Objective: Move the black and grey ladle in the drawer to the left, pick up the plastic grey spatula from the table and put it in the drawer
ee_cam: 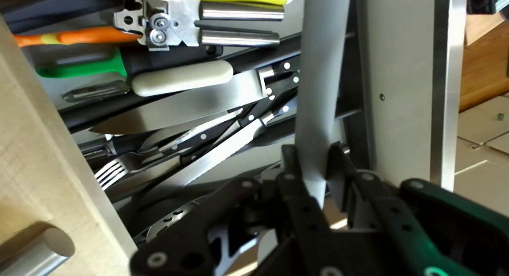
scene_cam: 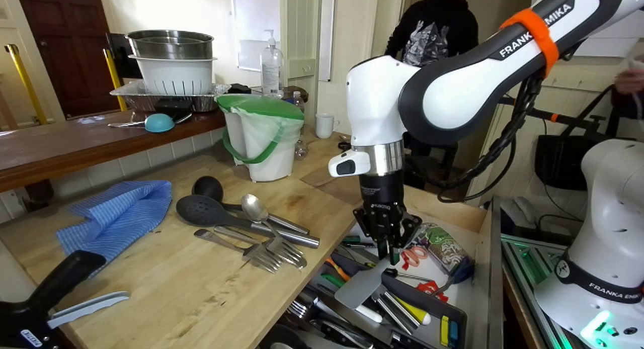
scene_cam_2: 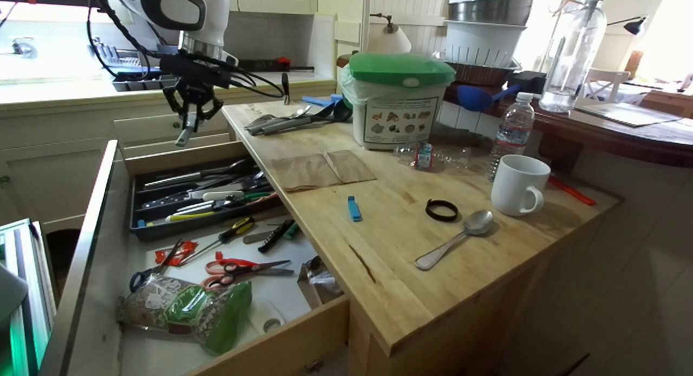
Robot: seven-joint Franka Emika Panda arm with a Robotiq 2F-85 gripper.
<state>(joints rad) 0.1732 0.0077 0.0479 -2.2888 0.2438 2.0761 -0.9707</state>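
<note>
The grey spatula (scene_cam: 362,284) hangs blade-down over the open drawer (scene_cam: 495,273) in an exterior view. My gripper (scene_cam: 389,254) is shut on its upper part. In the wrist view the spatula (ee_cam: 321,77) runs upward from between the fingertips of the gripper (ee_cam: 313,164). It appears small, with the spatula (scene_cam_2: 187,133) above the drawer's (scene_cam_2: 81,240) far end, in an exterior view. Knives, peelers and a can opener (ee_cam: 171,23) lie beneath. I cannot make out the black and grey ladle with certainty among the drawer's utensils.
Beside the drawer, the wooden table (scene_cam: 191,288) bears a black slotted spoon (scene_cam: 201,210), forks (scene_cam: 261,256) and a blue cloth (scene_cam: 121,213). A green-lidded bin (scene_cam: 266,138) stands farther back. Scissors (scene_cam_2: 233,267) and a patterned bag (scene_cam_2: 184,311) lie outside the drawer's utensil tray (scene_cam_2: 143,232).
</note>
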